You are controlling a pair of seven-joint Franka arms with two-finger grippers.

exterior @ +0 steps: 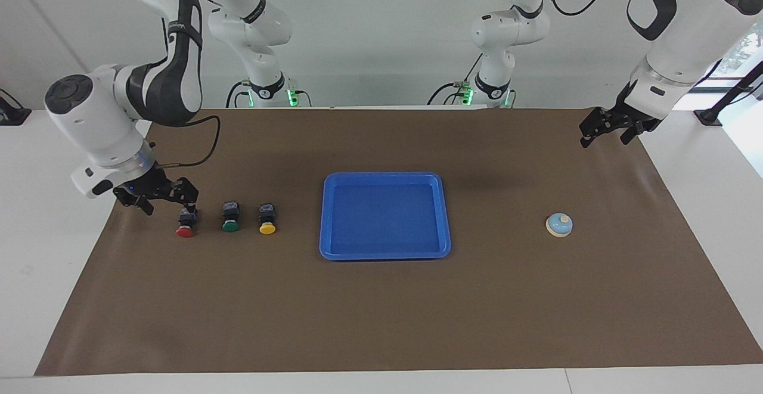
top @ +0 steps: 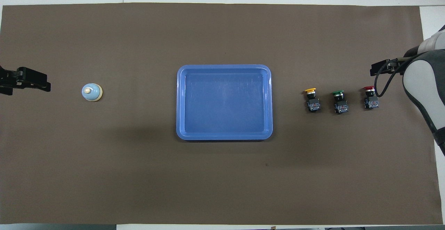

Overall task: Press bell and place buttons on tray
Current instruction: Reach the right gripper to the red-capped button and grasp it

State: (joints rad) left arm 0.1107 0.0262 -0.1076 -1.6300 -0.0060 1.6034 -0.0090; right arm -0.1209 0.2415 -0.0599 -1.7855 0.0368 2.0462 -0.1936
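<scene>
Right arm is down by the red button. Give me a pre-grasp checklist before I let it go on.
1. Right gripper open: ok, fingers apart, holding nothing.
2. Right gripper lined up on the red button: cannot tell; one finger is at its black body, the other out toward the mat's edge.
3. Green button and yellow button clear of the grasp: ok, both stand apart, toward the tray.
4. Tray free to receive: ok, nothing in it.
5. Left gripper out of the way: ok, waiting open above the mat's left end.
6. Bell pressed: cannot tell.
</scene>
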